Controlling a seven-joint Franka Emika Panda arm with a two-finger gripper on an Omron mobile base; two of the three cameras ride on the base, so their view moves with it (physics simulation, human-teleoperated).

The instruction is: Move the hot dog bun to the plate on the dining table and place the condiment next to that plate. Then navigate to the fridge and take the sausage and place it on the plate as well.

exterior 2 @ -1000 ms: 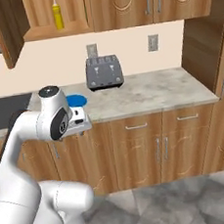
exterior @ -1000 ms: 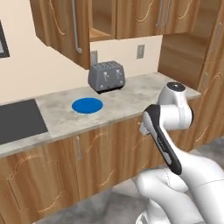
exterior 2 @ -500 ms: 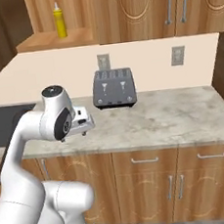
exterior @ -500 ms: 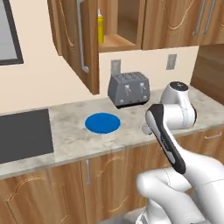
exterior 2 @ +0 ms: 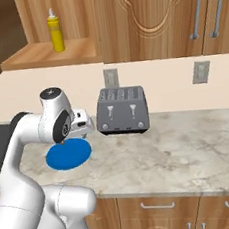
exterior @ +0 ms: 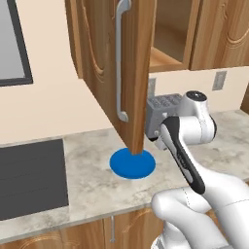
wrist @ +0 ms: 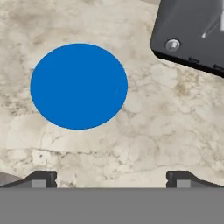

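Marbled counter (wrist: 166,122) beneath wide-open, downward-pointing gripper (wrist: 111,177)

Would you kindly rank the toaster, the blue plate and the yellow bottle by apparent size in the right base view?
1. toaster
2. blue plate
3. yellow bottle, though it stands farther back, which shrinks it.

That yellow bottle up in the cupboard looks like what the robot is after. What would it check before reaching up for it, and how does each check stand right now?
1. Condiment upright on the shelf of the open cabinet: ok.
2. Cabinet door swung open, shelf reachable: ok.
3. Gripper open and empty, its tips wide apart in the hand view: ok.
4. Gripper aimed at the bottle: not ok; it looks down at the blue plate and the toaster on the counter.
5. Hot dog bun located: cannot tell.
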